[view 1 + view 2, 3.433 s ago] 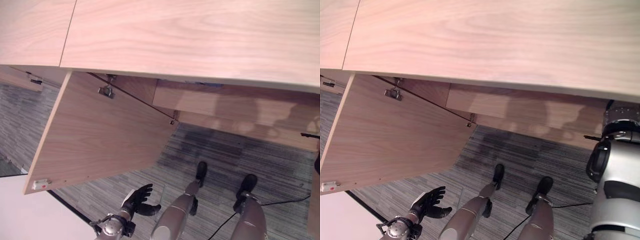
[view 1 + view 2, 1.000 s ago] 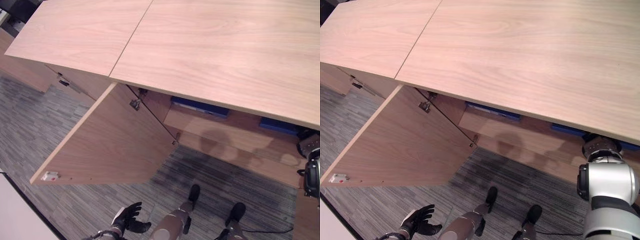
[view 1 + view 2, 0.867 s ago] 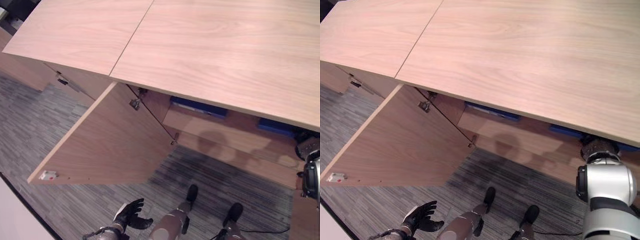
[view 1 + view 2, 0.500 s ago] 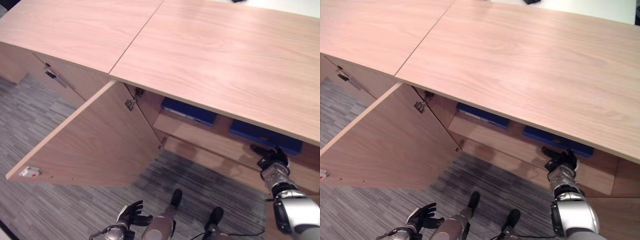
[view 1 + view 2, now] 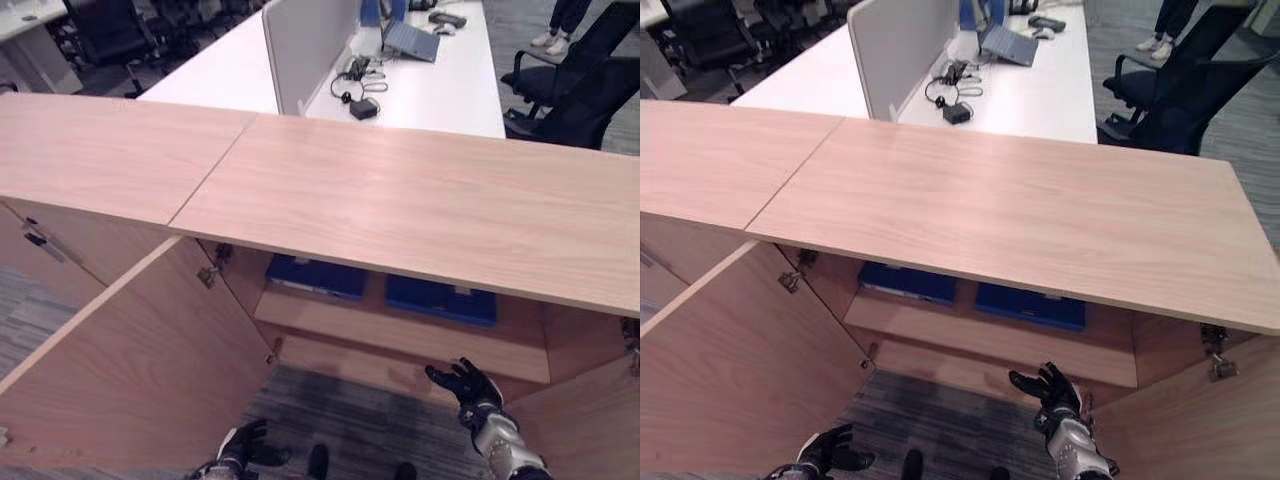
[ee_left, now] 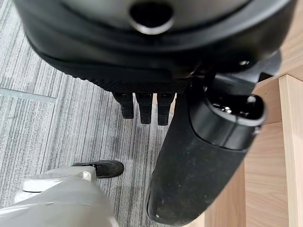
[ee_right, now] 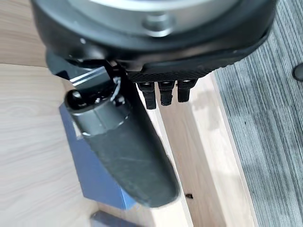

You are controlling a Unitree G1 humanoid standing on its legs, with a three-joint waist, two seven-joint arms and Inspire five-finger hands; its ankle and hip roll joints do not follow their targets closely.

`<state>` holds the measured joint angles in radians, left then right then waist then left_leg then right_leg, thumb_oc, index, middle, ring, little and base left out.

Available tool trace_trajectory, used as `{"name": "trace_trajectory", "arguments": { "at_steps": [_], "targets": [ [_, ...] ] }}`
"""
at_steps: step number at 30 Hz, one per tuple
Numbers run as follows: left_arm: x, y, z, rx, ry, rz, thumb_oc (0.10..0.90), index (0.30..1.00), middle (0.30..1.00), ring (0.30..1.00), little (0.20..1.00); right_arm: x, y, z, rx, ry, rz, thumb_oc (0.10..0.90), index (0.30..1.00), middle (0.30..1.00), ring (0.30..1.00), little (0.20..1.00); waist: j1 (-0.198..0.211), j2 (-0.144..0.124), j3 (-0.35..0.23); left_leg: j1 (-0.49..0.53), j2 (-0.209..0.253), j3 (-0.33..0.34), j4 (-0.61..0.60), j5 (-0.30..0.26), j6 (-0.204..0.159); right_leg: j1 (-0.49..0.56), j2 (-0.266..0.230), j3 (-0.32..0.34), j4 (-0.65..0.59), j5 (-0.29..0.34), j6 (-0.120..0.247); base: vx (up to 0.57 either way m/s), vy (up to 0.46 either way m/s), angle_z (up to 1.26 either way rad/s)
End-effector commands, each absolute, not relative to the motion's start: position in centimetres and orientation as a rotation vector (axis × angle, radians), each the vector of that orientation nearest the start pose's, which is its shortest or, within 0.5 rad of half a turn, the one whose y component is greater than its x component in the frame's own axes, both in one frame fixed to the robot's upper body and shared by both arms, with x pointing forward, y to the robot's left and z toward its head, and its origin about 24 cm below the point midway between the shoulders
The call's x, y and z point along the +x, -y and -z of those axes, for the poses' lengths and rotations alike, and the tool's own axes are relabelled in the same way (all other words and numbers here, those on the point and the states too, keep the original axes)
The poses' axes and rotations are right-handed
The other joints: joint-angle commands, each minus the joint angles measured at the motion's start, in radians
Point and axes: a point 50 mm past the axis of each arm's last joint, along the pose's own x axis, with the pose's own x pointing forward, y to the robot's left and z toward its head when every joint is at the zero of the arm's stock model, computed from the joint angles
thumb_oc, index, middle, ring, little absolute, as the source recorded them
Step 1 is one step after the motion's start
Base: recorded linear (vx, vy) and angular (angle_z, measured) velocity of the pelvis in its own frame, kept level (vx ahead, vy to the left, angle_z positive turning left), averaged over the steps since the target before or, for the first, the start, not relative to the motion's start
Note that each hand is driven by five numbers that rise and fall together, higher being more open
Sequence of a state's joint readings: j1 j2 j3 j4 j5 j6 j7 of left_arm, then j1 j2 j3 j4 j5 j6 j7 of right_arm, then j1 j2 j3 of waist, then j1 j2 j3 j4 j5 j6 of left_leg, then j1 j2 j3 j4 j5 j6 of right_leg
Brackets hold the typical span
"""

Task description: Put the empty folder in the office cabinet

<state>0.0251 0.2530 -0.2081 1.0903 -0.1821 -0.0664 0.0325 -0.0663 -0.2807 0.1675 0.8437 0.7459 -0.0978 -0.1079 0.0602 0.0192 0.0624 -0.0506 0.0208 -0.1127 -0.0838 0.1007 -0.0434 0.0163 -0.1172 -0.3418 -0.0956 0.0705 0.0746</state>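
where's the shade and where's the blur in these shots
Left eye view: the cabinet top is evenly lit, while the shelf under it sits in its shade, so the blue folders look dark. Right wrist view: the right hand is so close it goes soft; the carpet past it is sharper. Left wrist view: the left hand is a dark, soft bulk.

Both hands are dark, almost black, with slim jointed fingers. The right hand (image 5: 1052,388) sits on a silver-grey ribbed wrist and forearm. The left hand (image 5: 243,446) joins a grey wrist too. Close up, the left hand's thumb (image 6: 199,161) is a thick, smooth black cylinder under a glossy rounded housing with a round socket; the right thumb (image 7: 124,146) looks alike, faintly scuffed, with small screws at its base.
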Motion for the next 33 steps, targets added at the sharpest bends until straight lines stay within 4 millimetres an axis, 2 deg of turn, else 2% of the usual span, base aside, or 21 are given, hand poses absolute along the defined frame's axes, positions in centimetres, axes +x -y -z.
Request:
{"name": "trace_trajectory", "arguments": {
  "at_steps": [1, 6, 8, 11, 13, 15, 16, 17, 18, 19, 20, 24, 25, 27, 28, 32, 33],
  "targets": [
    [13.3, -23.7, 14.4, 0.227, -1.004, -0.112, 0.800, 0.900, 0.900, 0.900, 0.900, 22.7, 22.9, 7.7, 0.282, -0.511, 0.280, 0.800, 0.900, 0.900, 0.900, 0.900, 0.021, -0.003, 0.002, 0.055, -0.002, -0.007, -0.003, -0.123, -0.024, 0.063, 0.021, 0.016, 0.015, -0.156, 0.012, 0.01, -0.064, -0.02],
    [13.0, -23.7, 14.5, 0.210, -1.007, -0.127, 0.800, 0.900, 0.900, 0.900, 0.900, 21.8, 22.2, 8.5, 0.251, -0.558, 0.237, 0.800, 0.900, 0.900, 0.900, 0.900, 0.022, -0.005, -0.003, 0.070, 0.005, -0.012, -0.003, -0.123, -0.028, 0.080, 0.027, 0.012, 0.020, -0.167, 0.006, -0.01, -0.057, -0.01],
    [13.1, -23.8, 14.4, 0.207, -0.994, -0.135, 0.800, 0.900, 0.900, 0.900, 0.900, 21.7, 21.6, 8.5, 0.165, -0.570, 0.159, 0.800, 0.900, 0.900, 0.900, 0.900, 0.032, -0.007, 0.000, 0.073, 0.007, -0.028, -0.003, -0.117, -0.035, 0.091, 0.030, -0.007, 0.024, -0.179, 0.000, -0.05, -0.113, 0.07],
    [13.7, -23.8, 14.0, 0.181, -0.951, -0.157, 0.800, 0.900, 0.900, 0.900, 0.900, 21.8, 20.3, 8.1, 0.050, -0.558, 0.018, 0.800, 0.900, 0.900, 0.900, 0.900, 0.075, -0.004, 0.027, 0.062, 0.011, -0.072, -0.003, -0.088, -0.055, 0.106, 0.039, -0.052, 0.019, -0.192, -0.014, -0.08, -0.125, 0.37],
    [13.8, -23.7, 14.0, 0.176, -0.947, -0.158, 0.800, 0.900, 0.900, 0.900, 0.900, 22.0, 20.1, 8.0, 0.037, -0.547, 0.002, 0.800, 0.900, 0.900, 0.900, 0.900, 0.082, -0.001, 0.032, 0.047, 0.011, -0.083, -0.003, -0.074, -0.059, 0.103, 0.038, -0.066, 0.016, -0.194, -0.014, -0.09, -0.029, 0.45],
    [14.2, -23.6, 13.8, 0.169, -0.926, -0.168, 0.800, 0.900, 0.900, 0.900, 0.900, 22.6, 20.3, 7.3, -0.020, -0.504, 0.009, 0.800, 0.900, 0.900, 0.900, 0.900, 0.105, 0.006, 0.066, -0.009, 0.004, -0.104, 0.016, -0.039, -0.084, 0.096, 0.032, -0.102, 0.011, -0.197, -0.017, -0.22, -0.025, 0.40],
    [14.5, -23.5, 13.7, 0.164, -0.913, -0.174, 0.800, 0.900, 0.900, 0.900, 0.900, 23.1, 20.6, 6.9, -0.070, -0.484, 0.017, 0.800, 0.900, 0.900, 0.900, 0.900, 0.109, 0.008, 0.084, -0.050, 0.003, -0.081, 0.043, -0.024, -0.093, 0.089, 0.022, -0.123, 0.011, -0.195, -0.014, -0.28, 0.030, 0.58],
    [15.0, -23.0, 13.6, 0.149, -0.893, -0.174, 0.800, 0.900, 0.900, 0.900, 0.900, 24.2, 21.2, 6.1, -0.171, -0.450, 0.025, 0.800, 0.900, 0.900, 0.900, 0.900, 0.089, 0.000, 0.095, -0.087, 0.056, 0.112, 0.088, -0.037, -0.086, 0.077, 0.000, -0.163, 0.012, -0.206, -0.010, -0.26, 0.064, 1.15],
    [15.5, -22.8, 13.4, 0.151, -0.876, -0.167, 0.800, 0.900, 0.900, 0.900, 0.900, 24.6, 21.4, 5.9, -0.210, -0.443, 0.028, 0.800, 0.900, 0.900, 0.900, 0.900, 0.072, -0.005, 0.092, -0.079, 0.107, 0.246, 0.107, -0.048, -0.075, 0.070, -0.013, -0.191, 0.015, -0.198, -0.008, -0.22, 0.072, 1.68],
    [15.8, -23.0, 13.1, 0.149, -0.862, -0.170, 0.800, 0.900, 0.900, 0.900, 0.900, 24.7, 21.6, 5.9, -0.225, -0.449, 0.033, 0.800, 0.900, 0.900, 0.900, 0.900, 0.062, -0.008, 0.088, -0.065, 0.148, 0.335, 0.132, -0.061, -0.073, 0.066, -0.022, -0.214, 0.017, -0.190, -0.010, -0.13, 0.139, 1.57],
    [15.5, -23.3, 13.2, 0.149, -0.873, -0.182, 0.800, 0.900, 0.900, 0.900, 0.900, 24.5, 21.5, 6.4, -0.197, -0.477, 0.044, 0.800, 0.900, 0.900, 0.900, 0.900, 0.053, -0.002, 0.079, -0.028, 0.180, 0.385, 0.152, -0.076, -0.084, 0.073, -0.033, -0.244, 0.022, -0.180, -0.015, -0.06, 0.168, 1.68],
    [14.0, -23.3, 14.0, 0.143, -0.924, -0.215, 0.800, 0.900, 0.900, 0.900, 0.900, 23.4, 21.6, 7.5, -0.160, -0.534, 0.072, 0.800, 0.900, 0.900, 0.900, 0.900, 0.043, 0.006, 0.066, 0.043, 0.208, 0.408, 0.140, -0.094, -0.099, 0.086, -0.061, -0.291, 0.051, -0.167, -0.016, 0.00, 0.177, 0.85],
    [12.9, -23.4, 14.5, 0.141, -0.963, -0.233, 0.800, 0.900, 0.900, 0.900, 0.900, 22.5, 21.8, 8.2, -0.124, -0.570, 0.101, 0.800, 0.900, 0.900, 0.900, 0.900, 0.040, 0.012, 0.046, 0.079, 0.203, 0.394, 0.092, -0.095, -0.100, 0.093, -0.073, -0.315, 0.063, -0.156, -0.007, 0.03, 0.284, 0.34],
    [12.5, -23.5, 14.5, 0.145, -0.972, -0.237, 0.800, 0.900, 0.900, 0.900, 0.900, 22.0, 22.0, 8.6, -0.111, -0.586, 0.115, 0.800, 0.900, 0.900, 0.900, 0.900, 0.044, 0.012, 0.039, 0.086, 0.199, 0.390, 0.067, -0.091, -0.098, 0.095, -0.079, -0.326, 0.067, -0.152, -0.003, 0.04, 0.223, 0.75],
    [12.0, -23.4, 14.8, 0.151, -0.994, -0.232, 0.800, 0.900, 0.900, 0.900, 0.900, 21.1, 21.9, 9.3, -0.091, -0.622, 0.133, 0.800, 0.900, 0.900, 0.900, 0.900, 0.053, 0.011, 0.021, 0.100, 0.173, 0.367, 0.016, -0.096, -0.085, 0.097, -0.090, -0.338, 0.075, -0.137, 0.009, 0.04, 0.255, 0.93],
    [12.0, -23.8, 14.8, 0.171, -1.008, -0.235, 0.800, 0.900, 0.900, 0.900, 0.900, 20.2, 21.7, 10.2, -0.022, -0.665, 0.189, 0.800, 0.900, 0.900, 0.900, 0.900, 0.075, -0.004, 0.011, 0.091, 0.114, 0.317, 0.007, -0.131, -0.046, 0.099, -0.140, -0.355, 0.123, -0.125, 0.033, 0.04, 0.283, 0.57],
    [12.0, -23.9, 14.7, 0.172, -1.007, -0.235, 0.800, 0.900, 0.900, 0.900, 0.900, 20.2, 21.7, 10.2, -0.021, -0.665, 0.189, 0.800, 0.900, 0.900, 0.900, 0.900, 0.075, -0.006, 0.012, 0.091, 0.112, 0.317, 0.007, -0.132, -0.044, 0.098, -0.144, -0.355, 0.127, -0.126, 0.035, 0.04, 0.291, 0.33]
  ]
}}
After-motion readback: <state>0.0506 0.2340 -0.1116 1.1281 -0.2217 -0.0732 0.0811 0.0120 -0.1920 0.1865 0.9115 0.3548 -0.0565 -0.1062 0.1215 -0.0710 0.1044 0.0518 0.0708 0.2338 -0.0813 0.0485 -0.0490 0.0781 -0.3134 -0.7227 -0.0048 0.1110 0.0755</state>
